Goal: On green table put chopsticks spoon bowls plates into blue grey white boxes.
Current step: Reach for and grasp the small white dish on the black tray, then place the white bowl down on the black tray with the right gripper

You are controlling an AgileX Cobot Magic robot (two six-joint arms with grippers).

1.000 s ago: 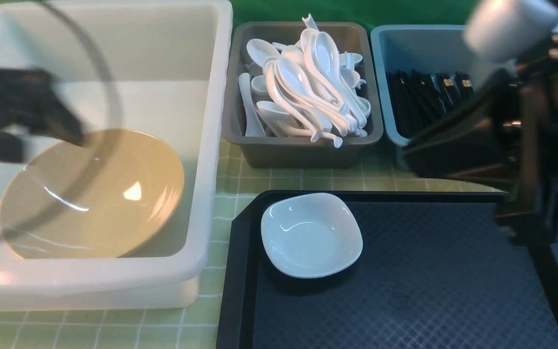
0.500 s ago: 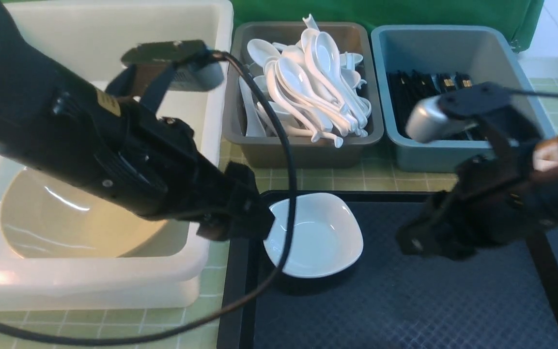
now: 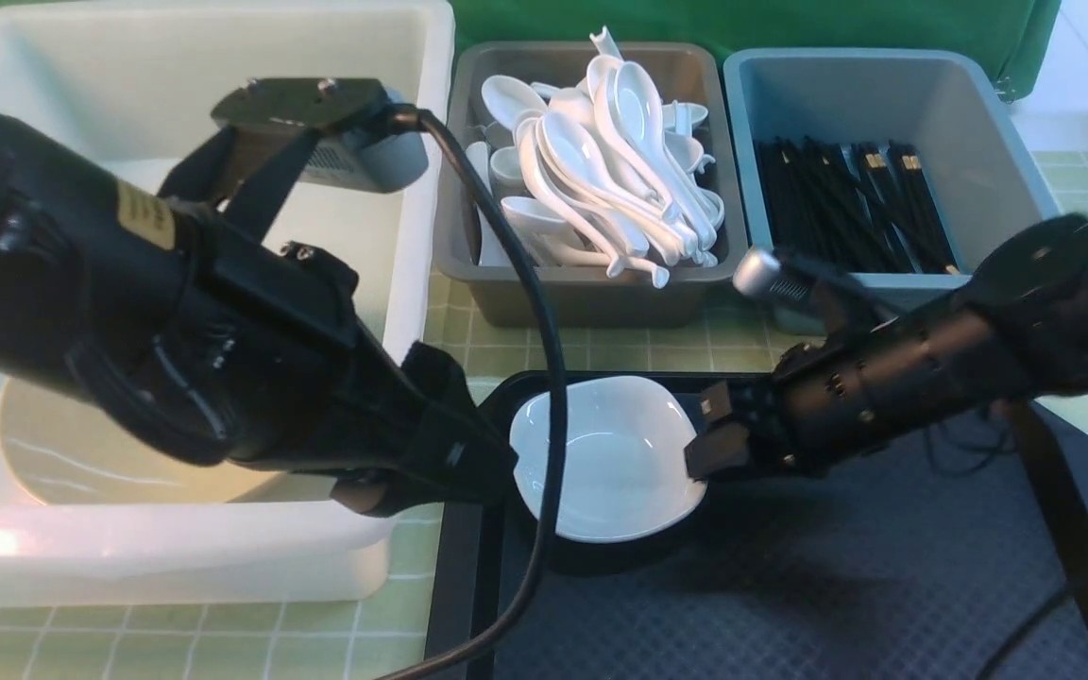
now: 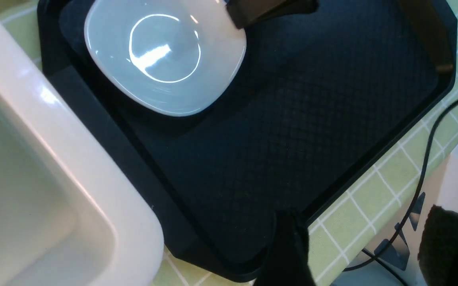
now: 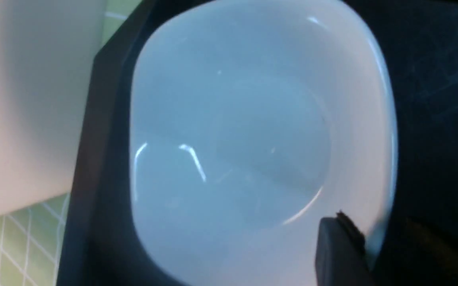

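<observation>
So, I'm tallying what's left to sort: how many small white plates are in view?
1: the plate on the black tray. Another could be hidden under the large cream plate, inside the white box.

The pale green, gridded bench (image 3: 676, 354) carries a large white tub (image 3: 176, 557) on the left, a grey tub (image 3: 582, 302) far centre, a blue tub (image 3: 884, 94) far right, and a black tray (image 3: 790, 604) near right.
</observation>
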